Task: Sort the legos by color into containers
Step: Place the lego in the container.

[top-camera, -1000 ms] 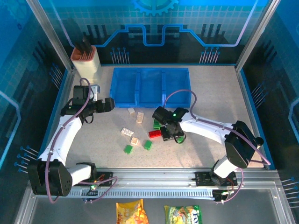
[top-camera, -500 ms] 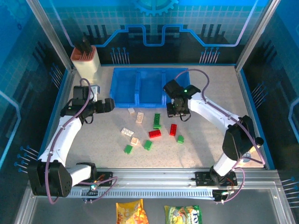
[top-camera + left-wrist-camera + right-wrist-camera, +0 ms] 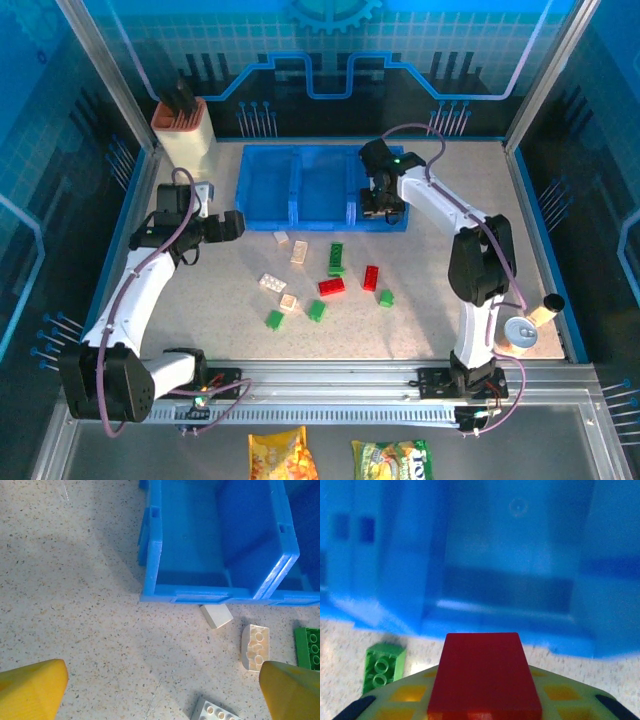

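The blue three-bin tray (image 3: 300, 185) stands at the back of the table. My right gripper (image 3: 382, 205) hovers at the front rim of its right bin, shut on a red lego (image 3: 485, 675); the bin (image 3: 515, 555) lies just ahead and a green lego (image 3: 382, 669) lies below left. On the table are two red legos (image 3: 331, 286) (image 3: 371, 277), several green ones (image 3: 336, 258) and several cream ones (image 3: 299, 252). My left gripper (image 3: 235, 225) hangs open left of them, its yellow fingers (image 3: 30, 690) wide apart over bare table, with cream legos (image 3: 255, 647) and the left bin (image 3: 200, 545) ahead.
A beige holder with an orange rim (image 3: 185, 135) stands at the back left. A small can (image 3: 520, 330) sits near the right arm's base. Metal frame posts and blue walls enclose the table on both sides.
My right arm has swung from the middle of the loose legos back to the right bin, carrying the red lego. The left arm has stayed still.
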`<action>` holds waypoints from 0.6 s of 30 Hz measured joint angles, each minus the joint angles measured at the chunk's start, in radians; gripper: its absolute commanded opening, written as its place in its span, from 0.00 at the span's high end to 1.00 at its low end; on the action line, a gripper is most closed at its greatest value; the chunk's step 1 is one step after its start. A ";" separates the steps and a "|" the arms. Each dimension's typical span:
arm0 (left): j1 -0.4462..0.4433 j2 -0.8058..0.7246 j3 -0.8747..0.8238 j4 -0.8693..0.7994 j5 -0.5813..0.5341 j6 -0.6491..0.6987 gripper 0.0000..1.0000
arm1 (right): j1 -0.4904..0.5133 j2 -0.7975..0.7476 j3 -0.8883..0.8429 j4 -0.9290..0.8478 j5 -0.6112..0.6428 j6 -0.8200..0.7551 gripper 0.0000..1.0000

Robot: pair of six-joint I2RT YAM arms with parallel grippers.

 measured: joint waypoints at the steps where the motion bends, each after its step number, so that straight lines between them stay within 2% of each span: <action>1: 0.000 0.000 0.000 0.000 0.000 0.000 0.01 | -0.010 0.024 0.016 0.008 -0.001 -0.007 0.64; 18: 0.002 0.000 -0.005 0.000 -0.008 0.001 0.01 | -0.102 0.365 0.290 0.047 -0.023 -0.069 0.64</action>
